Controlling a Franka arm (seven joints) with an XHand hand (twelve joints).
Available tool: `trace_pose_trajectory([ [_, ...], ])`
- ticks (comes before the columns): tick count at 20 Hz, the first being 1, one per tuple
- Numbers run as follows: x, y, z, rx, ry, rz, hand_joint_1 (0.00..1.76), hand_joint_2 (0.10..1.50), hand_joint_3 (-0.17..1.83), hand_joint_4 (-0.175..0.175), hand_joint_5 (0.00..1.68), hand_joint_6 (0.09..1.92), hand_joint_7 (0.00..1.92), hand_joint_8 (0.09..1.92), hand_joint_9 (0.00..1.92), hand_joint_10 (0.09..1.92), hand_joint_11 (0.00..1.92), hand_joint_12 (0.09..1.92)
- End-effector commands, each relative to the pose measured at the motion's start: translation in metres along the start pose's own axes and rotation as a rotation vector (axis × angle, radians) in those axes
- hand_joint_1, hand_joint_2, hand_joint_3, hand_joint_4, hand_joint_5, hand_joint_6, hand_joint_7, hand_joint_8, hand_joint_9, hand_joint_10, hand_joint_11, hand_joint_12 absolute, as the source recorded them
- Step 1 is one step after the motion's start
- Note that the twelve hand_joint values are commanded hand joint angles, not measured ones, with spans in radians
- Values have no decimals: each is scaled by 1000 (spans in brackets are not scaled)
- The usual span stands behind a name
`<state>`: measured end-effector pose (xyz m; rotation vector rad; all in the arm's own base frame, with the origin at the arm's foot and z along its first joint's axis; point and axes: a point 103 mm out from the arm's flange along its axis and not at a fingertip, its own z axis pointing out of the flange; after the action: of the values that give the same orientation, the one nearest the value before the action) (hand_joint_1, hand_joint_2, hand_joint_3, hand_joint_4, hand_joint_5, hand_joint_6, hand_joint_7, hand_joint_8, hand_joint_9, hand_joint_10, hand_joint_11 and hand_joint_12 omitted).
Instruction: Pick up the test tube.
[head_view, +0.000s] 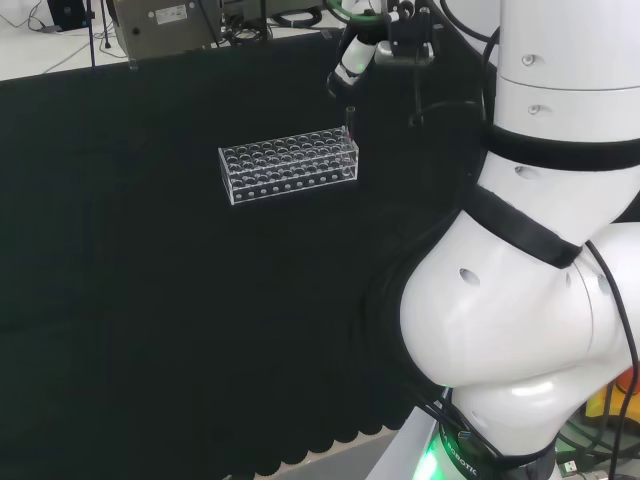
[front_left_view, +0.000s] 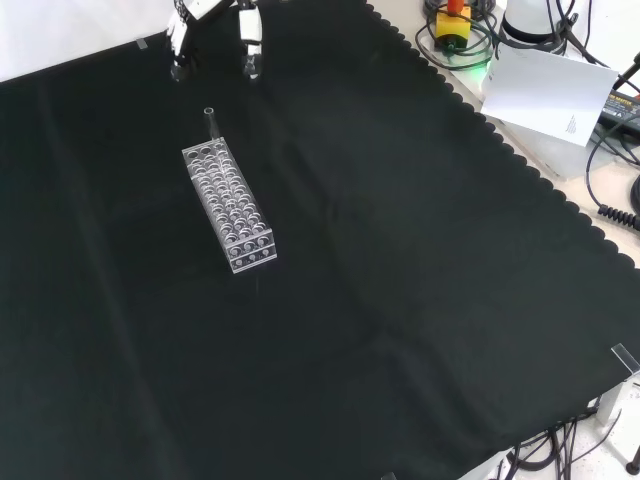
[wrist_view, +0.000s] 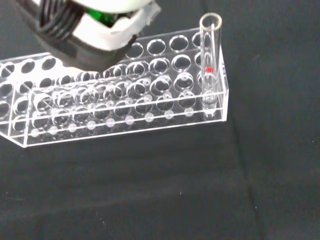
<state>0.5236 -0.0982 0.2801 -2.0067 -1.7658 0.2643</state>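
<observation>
A clear plastic rack (head_view: 288, 166) with several rows of holes stands on the black cloth. One clear test tube (head_view: 350, 125) with a small red mark stands upright in a corner hole at the rack's right end in the head view. The hand (head_view: 351, 63) hovers just above and to the right of that tube, apart from it. In the front view the tube (front_left_view: 211, 124) sits at the far end of the rack (front_left_view: 229, 208), and the hand (front_left_view: 249, 35) hangs beyond it with fingers spread and nothing between them. The wrist view shows the tube (wrist_view: 209, 65), the rack (wrist_view: 125, 102) and part of the hand (wrist_view: 95, 35).
A grey device (head_view: 165, 22) stands past the cloth's far edge in the head view. In the front view a white sheet (front_left_view: 545, 95), a yellow and red button box (front_left_view: 455, 20) and cables lie off the cloth's scalloped edge.
</observation>
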Motion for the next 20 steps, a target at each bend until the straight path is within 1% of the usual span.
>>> trace_pose_trajectory([
  [1, 0, 15, 16, 34, -24, 4, 997, 612, 715, -102, 570, 155, 722, 809, 638, 787, 391, 1435],
  [7, -2, 30, 28, 54, -51, 14, 1018, 602, 739, -108, 595, 212, 766, 809, 674, 773, 426, 1419],
  [11, -8, 42, 35, 71, -63, 41, 1027, 593, 762, -115, 551, 414, 796, 804, 705, 749, 445, 1405],
  [13, -10, 47, 38, 76, -71, 51, 1034, 591, 767, -119, 542, 478, 809, 804, 714, 746, 449, 1402],
  [20, -11, 60, 45, 90, -94, 56, 1069, 580, 790, -129, 554, 589, 848, 808, 745, 742, 471, 1390],
])
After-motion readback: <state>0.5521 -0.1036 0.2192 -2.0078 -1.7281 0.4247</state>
